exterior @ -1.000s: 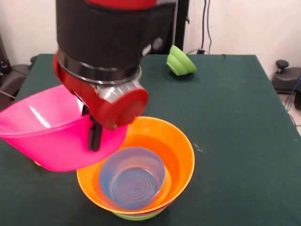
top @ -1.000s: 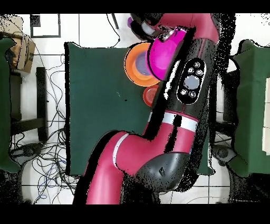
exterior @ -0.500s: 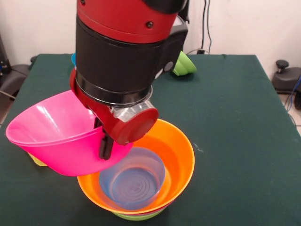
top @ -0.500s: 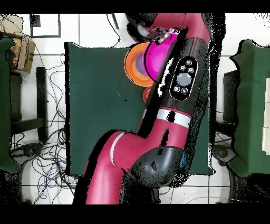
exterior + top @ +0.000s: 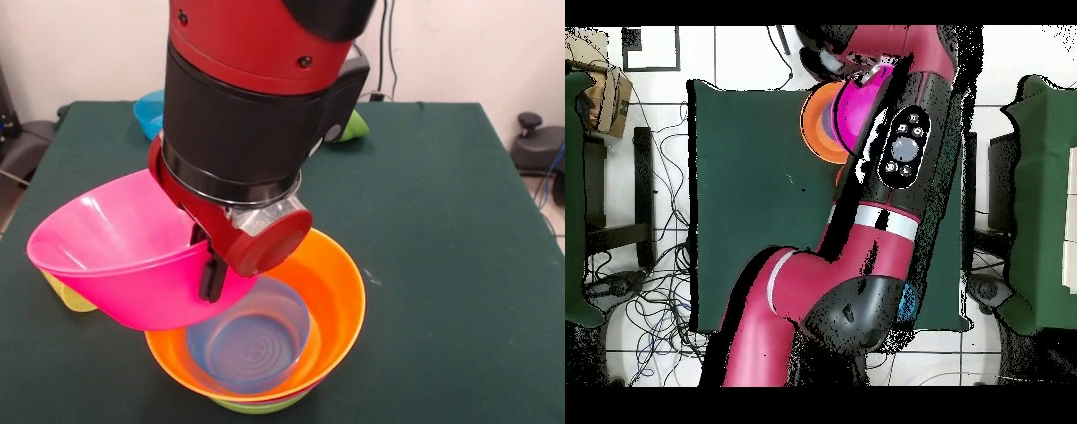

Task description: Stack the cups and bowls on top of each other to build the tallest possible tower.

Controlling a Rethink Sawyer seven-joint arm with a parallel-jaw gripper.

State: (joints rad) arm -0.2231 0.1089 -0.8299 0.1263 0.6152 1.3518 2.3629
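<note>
My gripper is shut on the rim of a big pink bowl and holds it tilted in the air, overlapping the left edge of the tower. The tower stands at the table's near edge: a wide orange bowl with a bluish-purple bowl inside it and a lime-green bowl lowest. The yellow cup lies on the table at the left, mostly hidden behind the pink bowl. In the overhead view the pink bowl overlaps the orange bowl, and the arm covers the gripper.
A small blue bowl sits at the far left of the table. A lime-green bowl lies at the far middle, partly behind the arm. The thick arm hides much of the table's middle.
The arm has carried the pink bowl to the right in the front view, farther over the orange bowl. The far blue bowl has come into sight behind it.
</note>
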